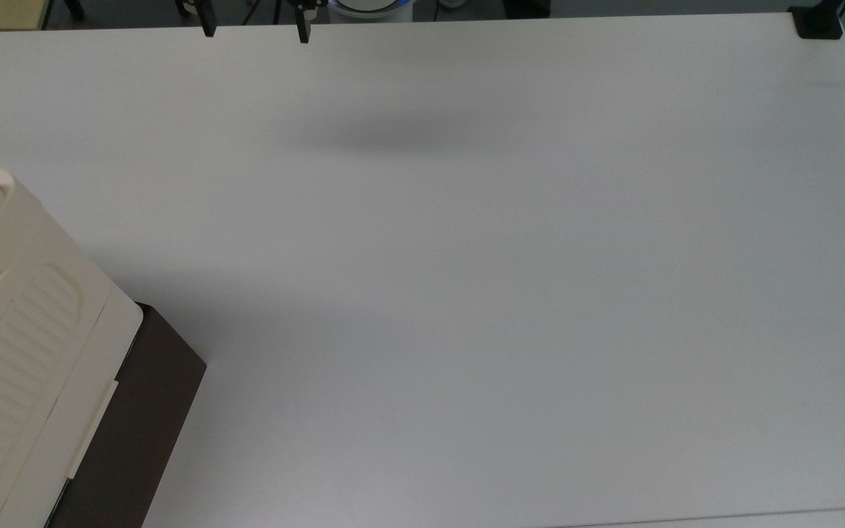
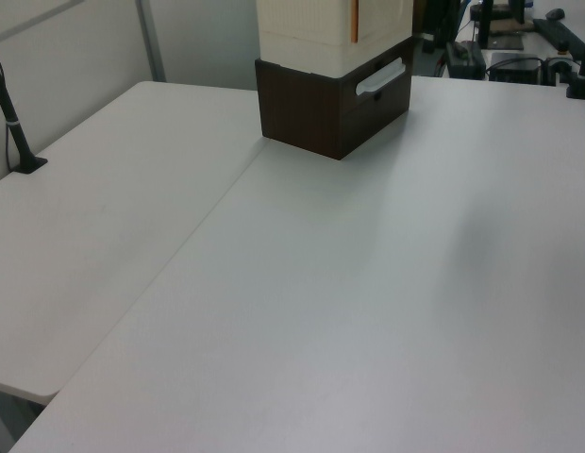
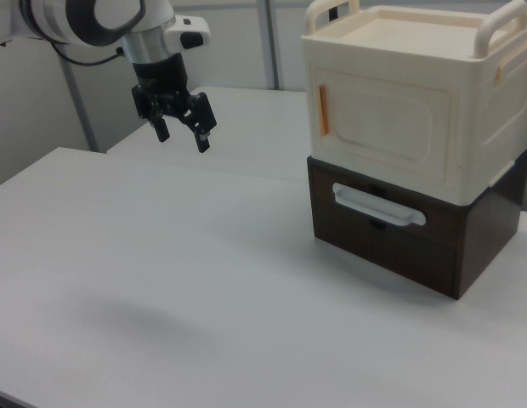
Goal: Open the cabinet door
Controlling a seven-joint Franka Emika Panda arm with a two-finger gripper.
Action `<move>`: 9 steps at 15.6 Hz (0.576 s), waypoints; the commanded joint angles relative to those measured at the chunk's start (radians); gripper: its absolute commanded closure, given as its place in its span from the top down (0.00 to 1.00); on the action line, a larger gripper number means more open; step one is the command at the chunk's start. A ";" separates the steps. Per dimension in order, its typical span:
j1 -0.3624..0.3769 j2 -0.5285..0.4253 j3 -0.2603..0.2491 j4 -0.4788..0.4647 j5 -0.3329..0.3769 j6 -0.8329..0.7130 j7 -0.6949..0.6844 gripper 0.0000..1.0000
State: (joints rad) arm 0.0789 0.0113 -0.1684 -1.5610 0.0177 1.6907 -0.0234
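1. Big plain white table takes up pretty much everything; in the right view there's a second white tabletop behind it and pale wall panels at the back.
2. The gripper hangs in the upper left of the right view, well above the table, its two black fingers spread wide apart with nothing between them. In the top view the same two fingertips poke in at the top edge, left of centre.
3. Above it there's the white and grey Panda arm coming in from the upper left corner of the right view.
4. The cabinet sits on the right side of the right view, well apart from the gripper. It's a cream box with loop handles on top, and its door looks closed, with a slim orange strip along the door's left edge.
5. It's stacked on a dark brown drawer unit with a white bar handle.
6. In the top view the cabinet is in the lower left corner; in the left view the cabinet is top centre.
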 commanded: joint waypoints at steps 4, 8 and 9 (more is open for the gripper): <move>-0.022 -0.017 0.013 -0.021 -0.009 0.003 0.013 1.00; -0.066 0.002 0.013 -0.017 -0.019 0.082 -0.090 1.00; -0.076 0.006 0.013 -0.017 -0.022 0.118 -0.108 1.00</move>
State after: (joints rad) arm 0.0482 0.0141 -0.1681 -1.5610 0.0159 1.7164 -0.0572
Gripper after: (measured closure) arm 0.000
